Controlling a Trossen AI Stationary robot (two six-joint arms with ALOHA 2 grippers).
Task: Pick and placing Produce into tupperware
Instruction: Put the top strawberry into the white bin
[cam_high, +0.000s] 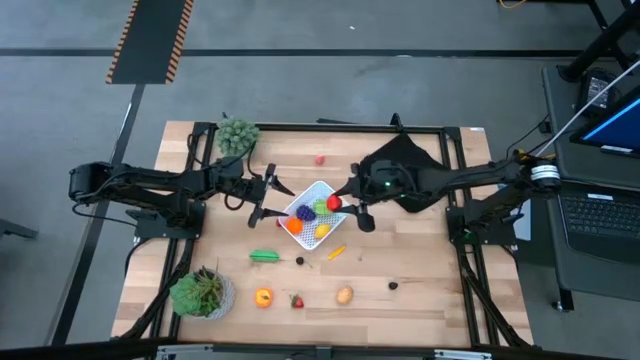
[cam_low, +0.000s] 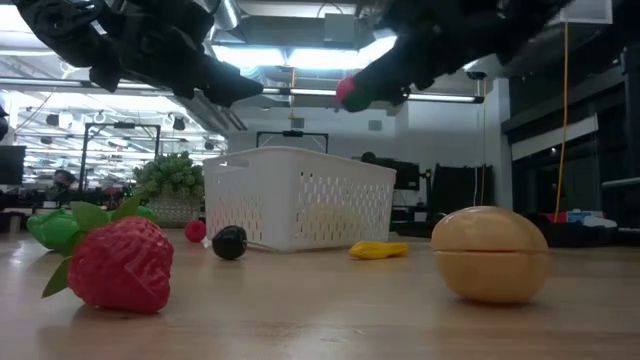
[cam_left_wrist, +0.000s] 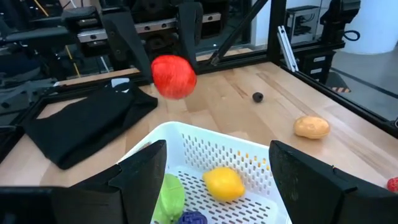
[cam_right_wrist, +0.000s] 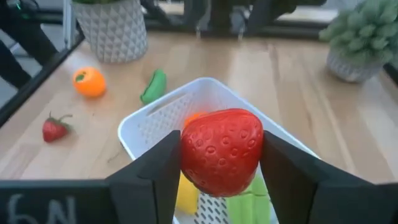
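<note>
A: High view? Progress?
B: Small white square mesh-bottomed tupperware (cam_high: 312, 213) mid-table w/ several toy produce pcs in; approx. seven still out on the pale wooden table (cam_high: 420, 290)

A: Low view?
B: Bright workshop room behind

A: Wrists?
B: Right gripper (cam_right_wrist: 221, 163) clamped on red toy strawberry (cam_right_wrist: 221, 151) over tupperware. Left gripper (cam_left_wrist: 217, 180) jaws apart, empty, at its rim

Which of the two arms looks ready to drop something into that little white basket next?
The right one, I'd say. Its right gripper is shut on a red strawberry and hangs above the white container. The left gripper sits open and empty beside the container, so it would first need to fetch a piece.
</note>
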